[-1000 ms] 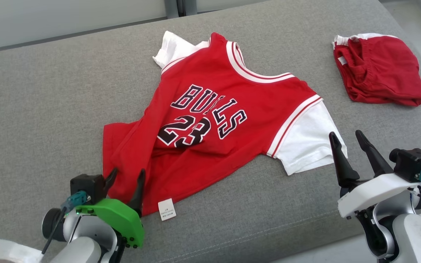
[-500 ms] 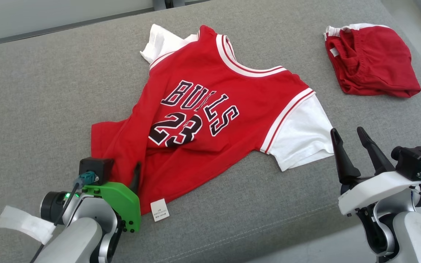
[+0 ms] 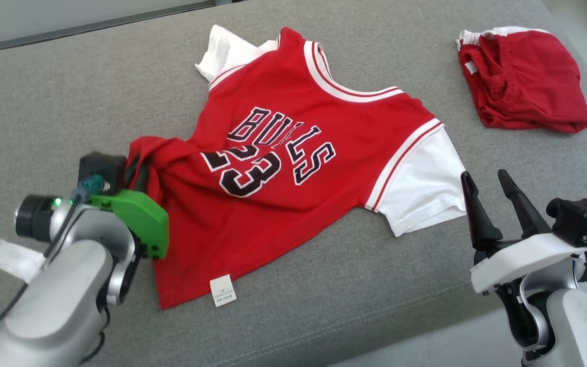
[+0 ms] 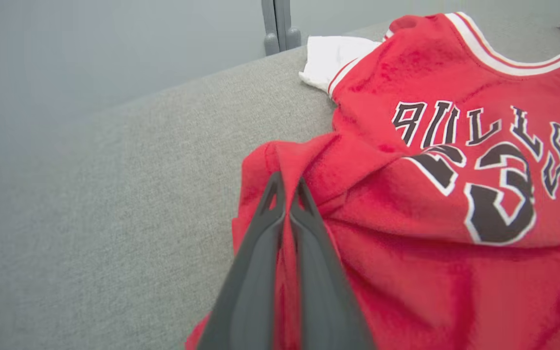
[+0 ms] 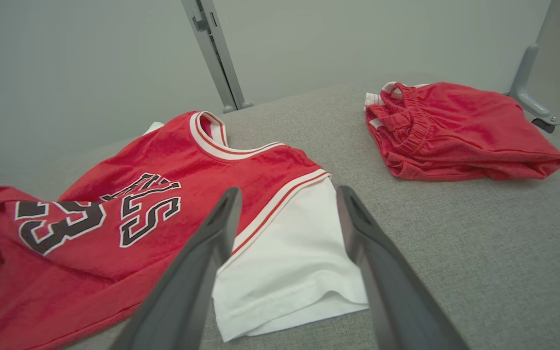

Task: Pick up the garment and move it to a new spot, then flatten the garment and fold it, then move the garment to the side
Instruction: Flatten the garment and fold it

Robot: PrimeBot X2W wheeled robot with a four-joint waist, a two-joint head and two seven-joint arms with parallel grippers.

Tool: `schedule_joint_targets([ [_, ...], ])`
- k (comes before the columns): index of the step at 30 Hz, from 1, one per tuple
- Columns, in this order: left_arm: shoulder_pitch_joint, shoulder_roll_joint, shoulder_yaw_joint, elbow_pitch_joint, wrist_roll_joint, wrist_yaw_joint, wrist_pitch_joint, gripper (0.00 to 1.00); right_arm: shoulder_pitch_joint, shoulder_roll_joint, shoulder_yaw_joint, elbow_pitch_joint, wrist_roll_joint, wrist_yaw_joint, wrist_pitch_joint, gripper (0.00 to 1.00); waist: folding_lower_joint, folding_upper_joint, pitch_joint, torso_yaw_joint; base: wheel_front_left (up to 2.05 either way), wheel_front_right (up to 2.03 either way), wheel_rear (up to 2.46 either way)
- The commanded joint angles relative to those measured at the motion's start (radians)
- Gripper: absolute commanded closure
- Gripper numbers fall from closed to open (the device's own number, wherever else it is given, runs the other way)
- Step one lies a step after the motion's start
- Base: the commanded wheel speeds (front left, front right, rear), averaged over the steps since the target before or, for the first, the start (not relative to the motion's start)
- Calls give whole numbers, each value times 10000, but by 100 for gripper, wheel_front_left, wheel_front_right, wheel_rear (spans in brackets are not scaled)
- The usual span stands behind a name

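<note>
The garment (image 3: 293, 153) is a red BULLS 23 jersey with white sleeves, spread on the grey cushion (image 3: 44, 102). My left gripper (image 3: 138, 171) is shut on the bunched lower-left hem of the garment (image 4: 406, 253), with red cloth pinched between the dark fingers (image 4: 265, 228) and lifted off the cushion. My right gripper (image 3: 487, 181) stands open just right of the white sleeve (image 3: 421, 188), touching nothing. In the right wrist view the sleeve (image 5: 289, 253) lies between and beyond the spread fingers (image 5: 212, 233).
A folded red pair of shorts (image 3: 525, 81) lies at the cushion's far right, also in the right wrist view (image 5: 455, 131). A white care label (image 3: 222, 290) hangs at the jersey's near hem. The cushion's front edge runs close to my right arm.
My left gripper moved forward and closed on the jersey's lower-left hem, bunching the cloth. The head camera shifted slightly. The right gripper stayed put.
</note>
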Motion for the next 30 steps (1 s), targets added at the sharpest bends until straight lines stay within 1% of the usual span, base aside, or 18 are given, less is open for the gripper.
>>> schedule_joint_targets([
  [1,-514,176,-8,-61,215,-111,127,100,-173,29,14,14,38,-5,-73,0,0,0,74,-21,0,0,0],
  [6,-1987,405,-85,287,639,-505,645,100,-435,70,215,68,90,-5,-126,0,0,0,366,-232,0,0,0],
  [8,-2473,449,-96,738,638,-702,919,100,-592,98,339,126,138,-5,-153,0,0,0,511,-393,0,0,0],
  [12,-3224,458,-208,1839,506,-1279,1534,100,-979,163,620,305,183,-5,-277,0,0,0,798,-757,0,0,0],
  [13,-3326,426,-183,2110,391,-1415,1672,61,-1058,183,666,350,213,-5,-340,0,0,0,859,-831,0,0,0],
  [14,-3427,407,-161,2362,308,-1574,1779,5,-1122,192,715,421,233,-5,-375,0,0,0,909,-887,0,0,0],
  [15,-3517,388,-97,2574,173,-1708,1845,0,-1173,202,740,493,229,-5,-445,0,0,0,934,-923,0,0,0],
  [18,-3693,441,215,2958,-325,-2108,1928,0,-1212,225,757,676,217,-5,-569,0,0,0,924,-938,0,0,0],
  [22,-3668,802,641,2924,-740,-2265,1671,0,-982,111,525,859,161,-5,-678,0,0,0,700,-678,0,0,0],
  [24,-3472,960,909,2718,-909,-2185,1436,0,-874,70,369,849,98,-5,-695,0,0,0,527,-463,0,0,0],
  [25,-3146,1196,1135,2400,-1034,-2001,1183,0,-736,33,215,781,53,-5,-662,0,0,0,336,-221,0,0,0],
  [26,-2961,1281,1232,2190,-1116,-1897,1067,0,-672,13,176,748,24,-5,-628,0,0,0,233,-96,0,0,0],
  [30,-1880,1449,1548,1135,-1605,-1462,845,0,-383,-45,21,564,-36,-3,-469,0,0,0,-165,401,0,0,0],
])
